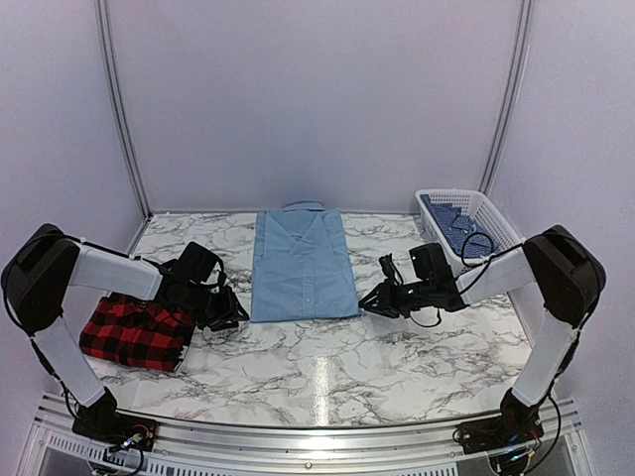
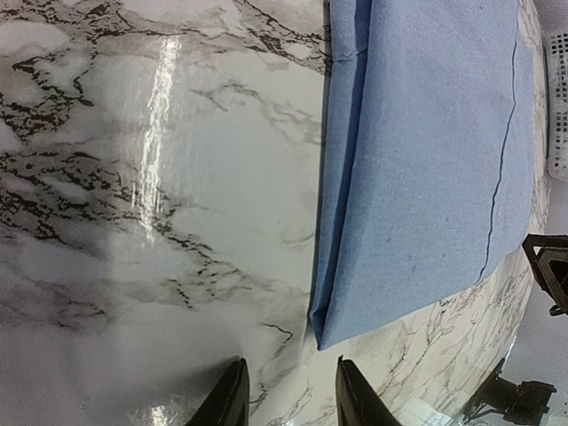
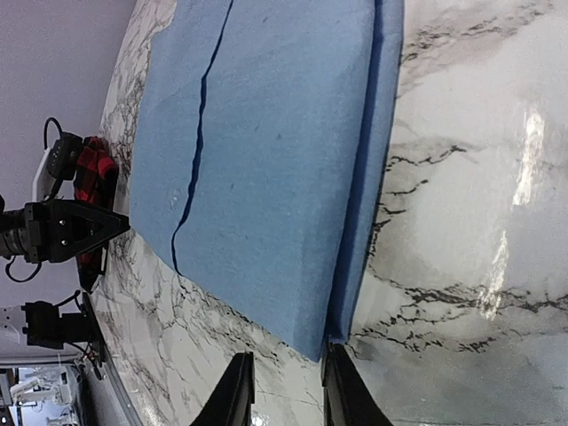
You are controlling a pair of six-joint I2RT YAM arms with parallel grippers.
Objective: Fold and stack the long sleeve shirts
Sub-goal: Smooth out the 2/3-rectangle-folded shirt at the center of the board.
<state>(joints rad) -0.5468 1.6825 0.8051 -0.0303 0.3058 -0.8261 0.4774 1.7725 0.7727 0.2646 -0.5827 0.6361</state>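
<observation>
The blue shirt [image 1: 303,263] lies flat in the middle of the table [image 1: 327,367], with its collar at the far side and its sleeves tucked in, so it looks like a long neat shape. The red plaid shirt [image 1: 137,332] sits folded at the left side of the table, well apart from the blue one. The left end effector [image 2: 290,382] is low over the table, right by the near left corner of the blue shirt. Its fingers are spread a little and hold nothing. The right end effector [image 3: 286,377] is by the near right corner, and its fingers are also a little apart with nothing between them. The next job, I think, is to grab the two near corners and fold the bottom of the shirt up toward the collar. To do it well, each one should slide in low so that one finger goes under all the cloth layers, not just the top one. Both should pinch at the same time and lift together. They should keep the edge straight, so the shirt does not twist or slide on the shiny table.
</observation>
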